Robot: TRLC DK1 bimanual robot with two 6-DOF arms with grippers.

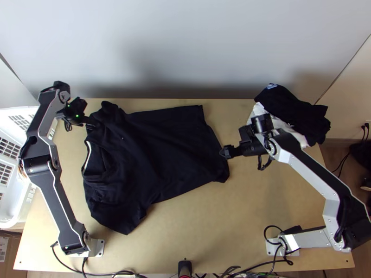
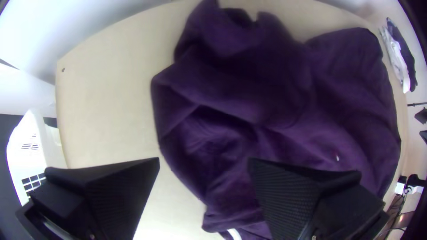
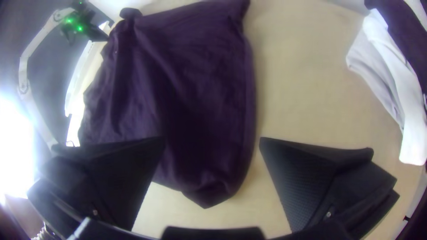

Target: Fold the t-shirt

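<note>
One dark t-shirt [image 1: 157,148] on the tabletop [image 1: 195,231], spread, rumpled, collar to my left. My left tool [image 1: 92,124] is at the far shoulder, fingers apart; my right tool [image 1: 226,152] is by the hem, fingers apart too. Dark cloth [image 1: 294,112] over white cloth [image 1: 278,123], far right.

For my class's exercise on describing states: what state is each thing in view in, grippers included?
T-shirt, spread out unfolded, wrinkled, one sleeve bunched
Left gripper, open, by the bunched sleeve
Right gripper, open, near the hem
Dark cloth, bunched on white cloth
White cloth, partly covered
Basket, at the table's left side
</note>
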